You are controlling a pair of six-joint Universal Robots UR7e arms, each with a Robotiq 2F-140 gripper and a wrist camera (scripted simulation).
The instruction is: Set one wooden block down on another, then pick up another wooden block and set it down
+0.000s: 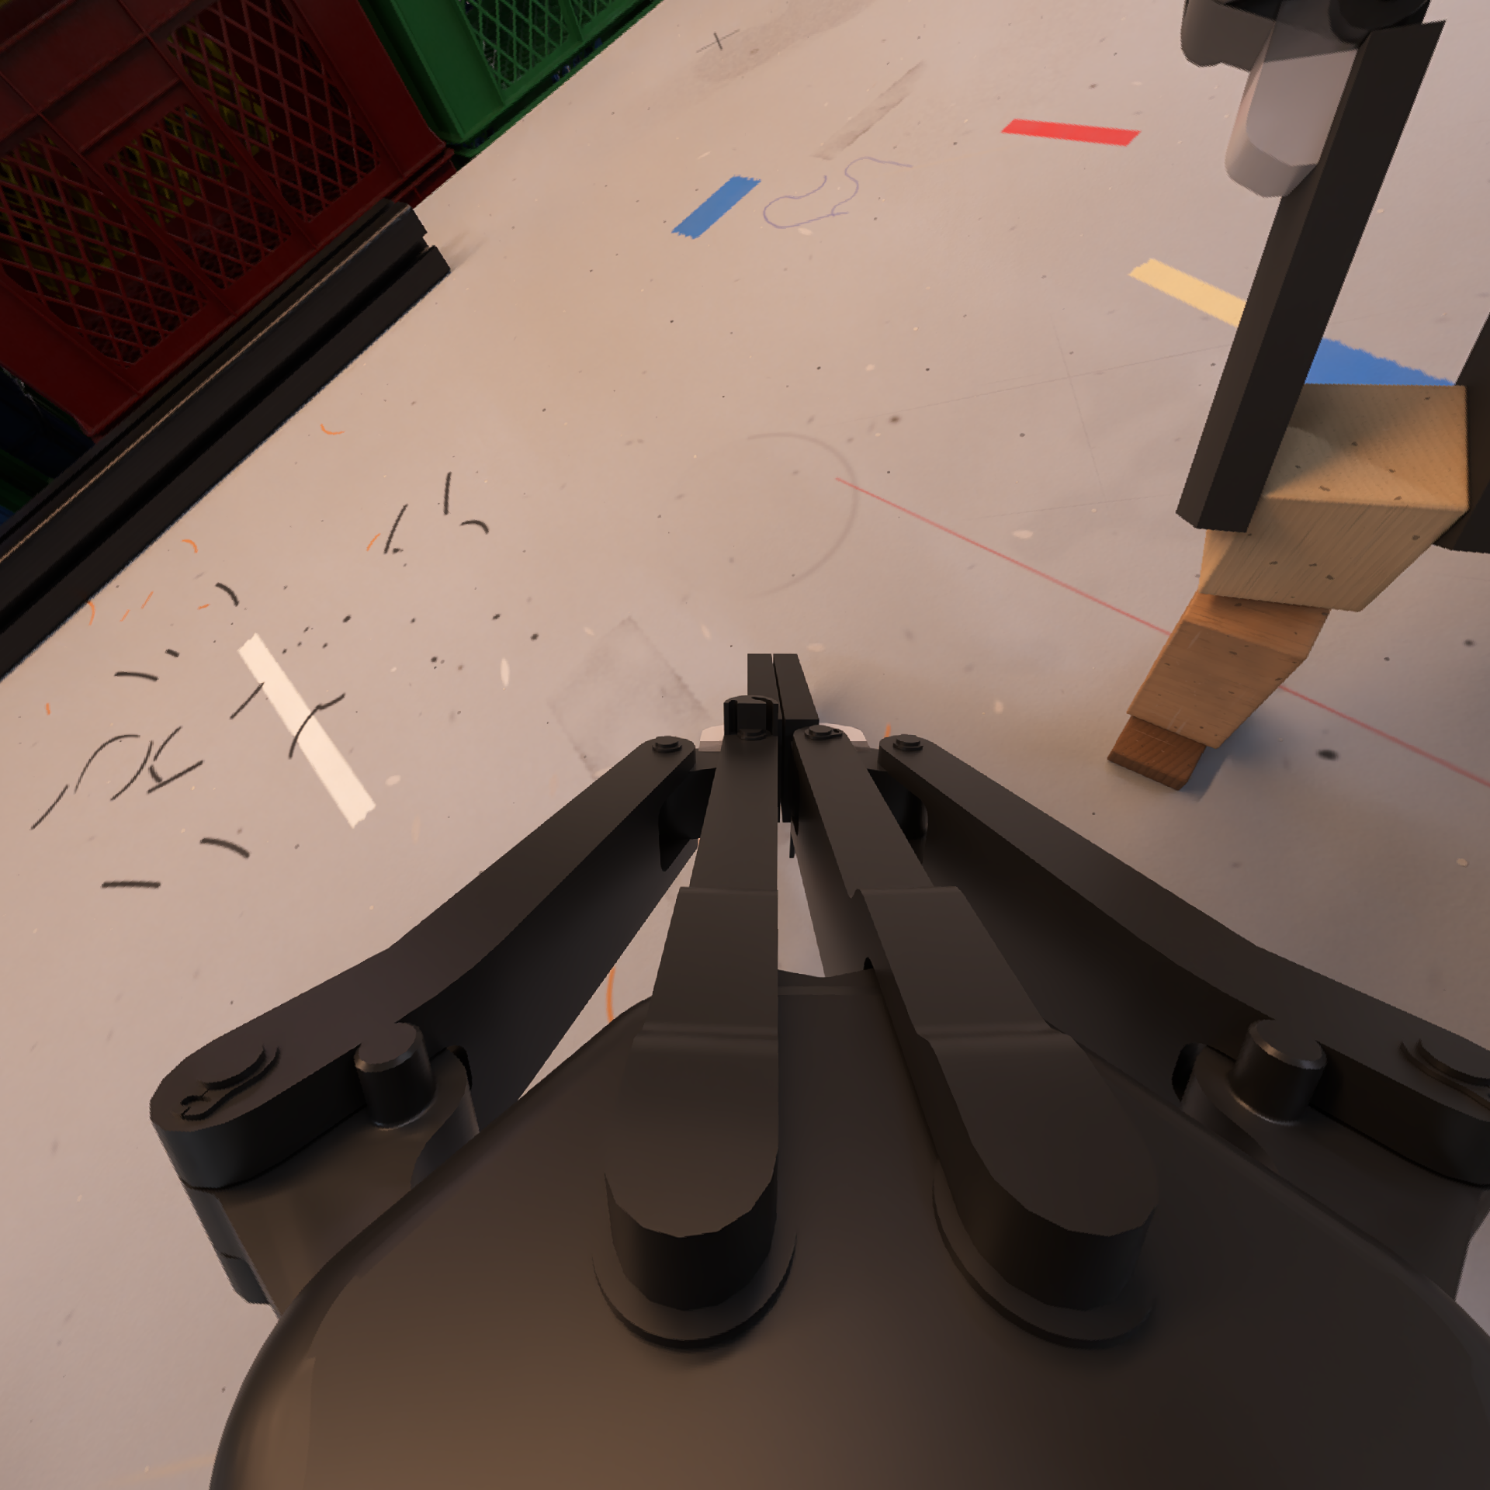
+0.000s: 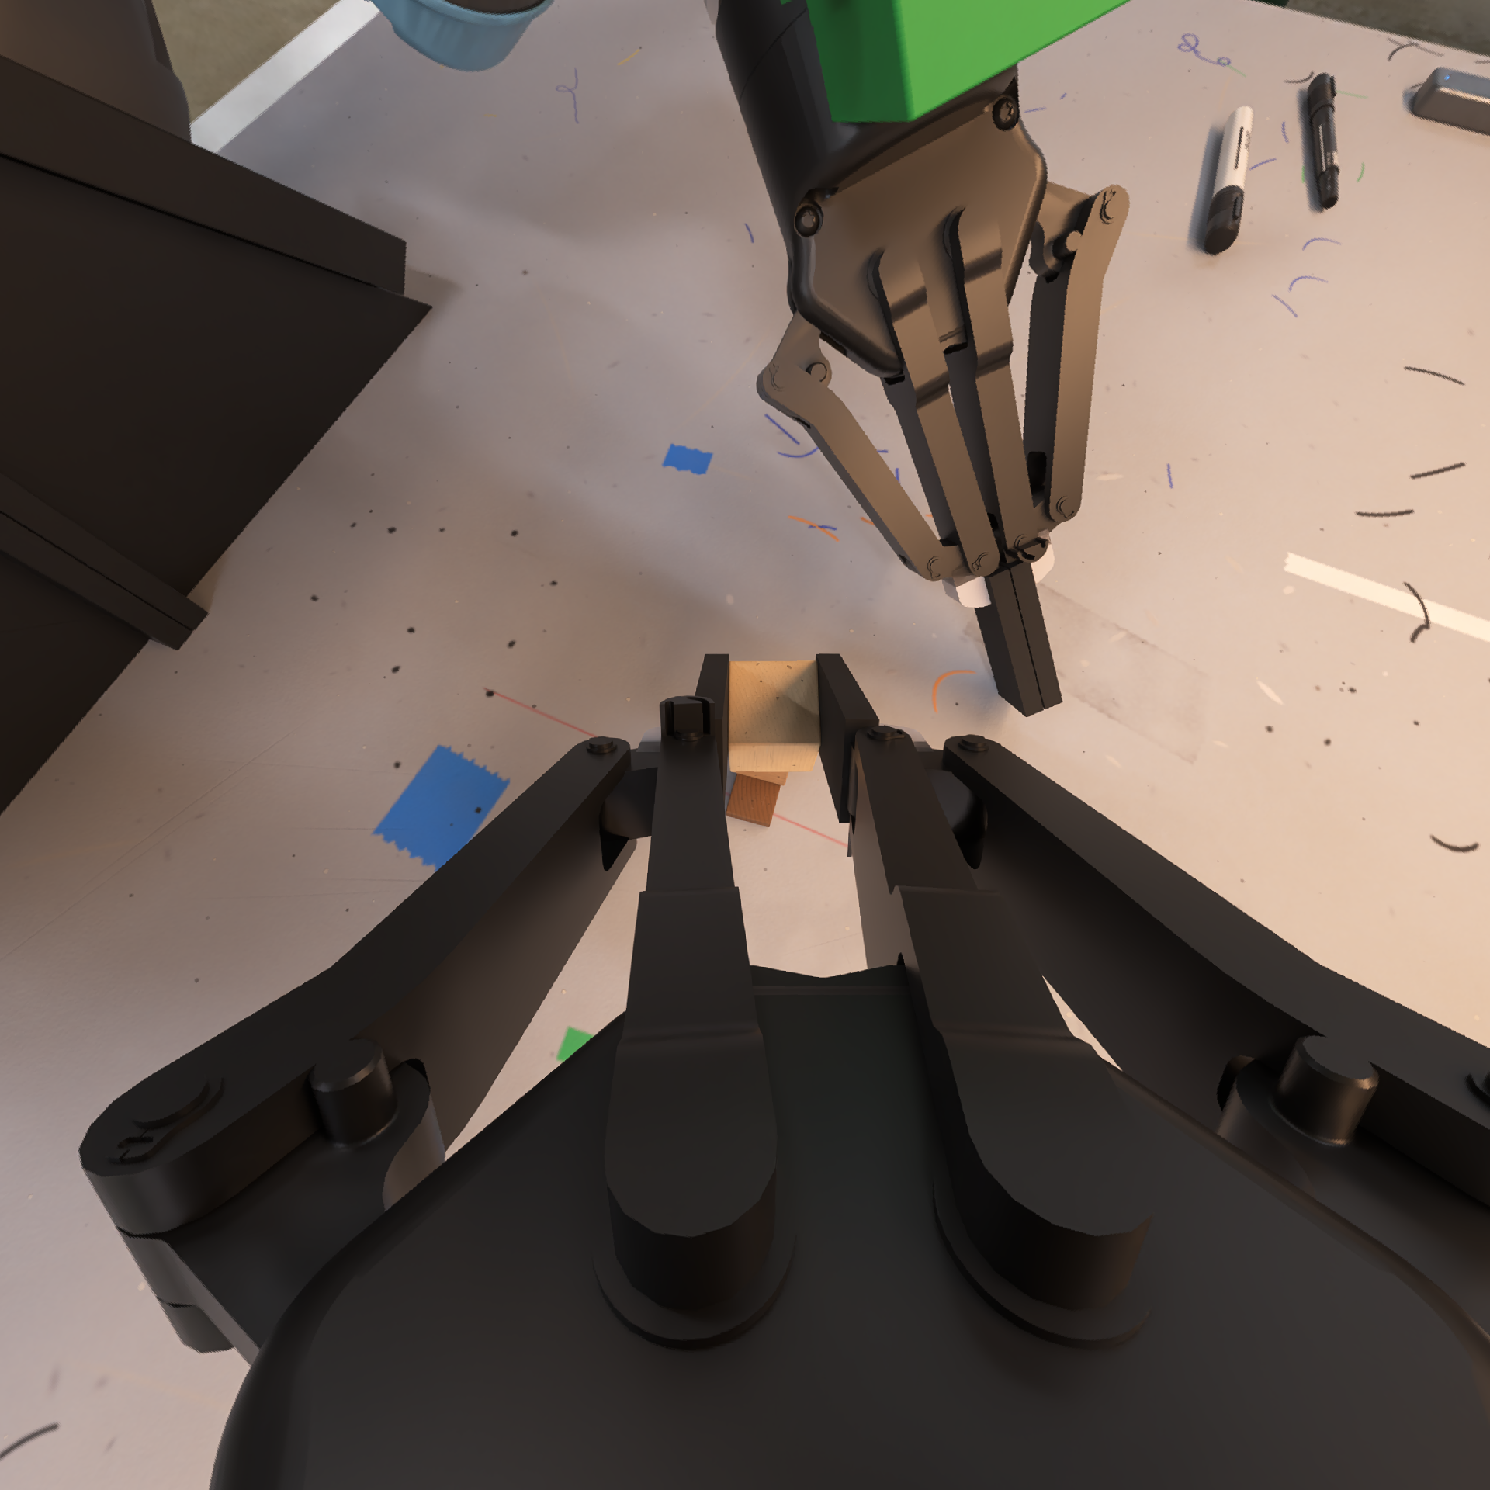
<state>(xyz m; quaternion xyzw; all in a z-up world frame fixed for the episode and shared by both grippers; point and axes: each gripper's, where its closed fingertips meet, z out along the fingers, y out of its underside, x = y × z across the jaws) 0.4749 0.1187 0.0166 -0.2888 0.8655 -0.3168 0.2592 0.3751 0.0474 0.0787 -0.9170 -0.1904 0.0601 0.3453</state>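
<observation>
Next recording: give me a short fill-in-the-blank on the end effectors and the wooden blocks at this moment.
1. The left end effector is empty, its fingers ____.
2. The right end effector has its fingers on either side of the pale wooden block at the ____ of the stack.
3. The dark brown wooden block at the stack's bottom lies on the ____ table.

Missing words: shut; top; white

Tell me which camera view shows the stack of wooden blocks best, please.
The left wrist view: the stack of wooden blocks stands side-on there, all layers visible, with the right gripper on the top block. In the right wrist view the stack is seen from above, mostly hidden between the fingers.
</observation>
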